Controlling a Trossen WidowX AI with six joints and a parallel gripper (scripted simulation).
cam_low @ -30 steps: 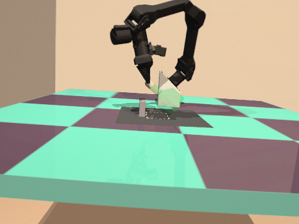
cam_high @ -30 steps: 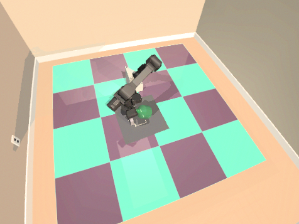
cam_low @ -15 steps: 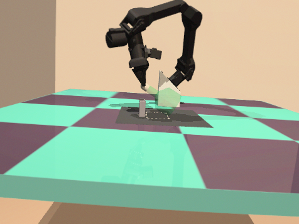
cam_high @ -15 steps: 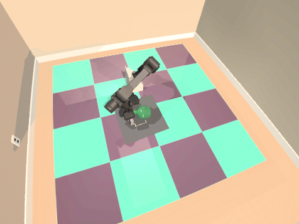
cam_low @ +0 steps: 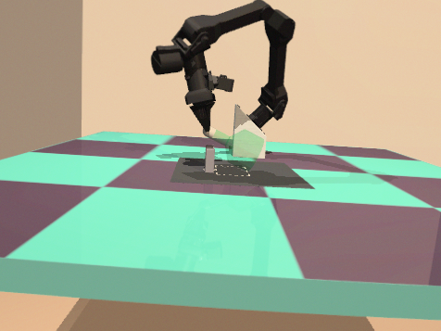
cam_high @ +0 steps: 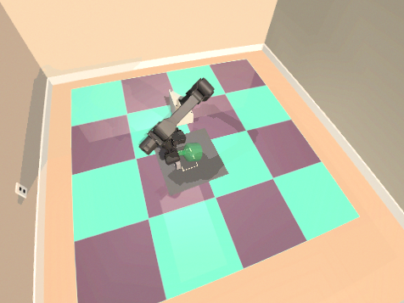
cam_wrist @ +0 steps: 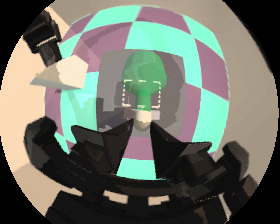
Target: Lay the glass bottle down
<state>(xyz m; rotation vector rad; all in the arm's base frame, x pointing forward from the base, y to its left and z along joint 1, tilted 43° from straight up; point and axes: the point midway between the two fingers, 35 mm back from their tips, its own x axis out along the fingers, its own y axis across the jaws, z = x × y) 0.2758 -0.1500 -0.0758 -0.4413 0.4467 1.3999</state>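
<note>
The green translucent glass bottle with a pale neck end point(cam_high: 193, 152) point(cam_low: 244, 145) point(cam_wrist: 144, 70) should handle as a stiff, brittle, slippery thing, probably heaviest in its wide body, so it may swing or twist about a neck hold. The black parallel-jaw gripper point(cam_low: 207, 131) point(cam_wrist: 141, 122) has its 2 fingers pinching the bottle at the pale end of its neck. That is a workable place to hold, I judge, though a squeeze that is firm yet gentle is called for, with the heavy end far from the grip. The bottle is near the centre of the top view, over the dark grey square mat point(cam_high: 178, 187) point(cam_low: 283, 181) point(cam_wrist: 107, 65). In the exterior view its long axis slants, neck up to the left, body down to the right, above the white dashed outline point(cam_high: 190, 168) point(cam_low: 233, 175) point(cam_wrist: 160, 94); in the wrist view the neck points to the bottom of the frame. The grey U-shaped rest point(cam_high: 177, 165) point(cam_low: 209, 159) point(cam_wrist: 155, 115) stands left of the outline in the exterior view, so the bottle likely needs levelling and slow lowering before release.
</note>
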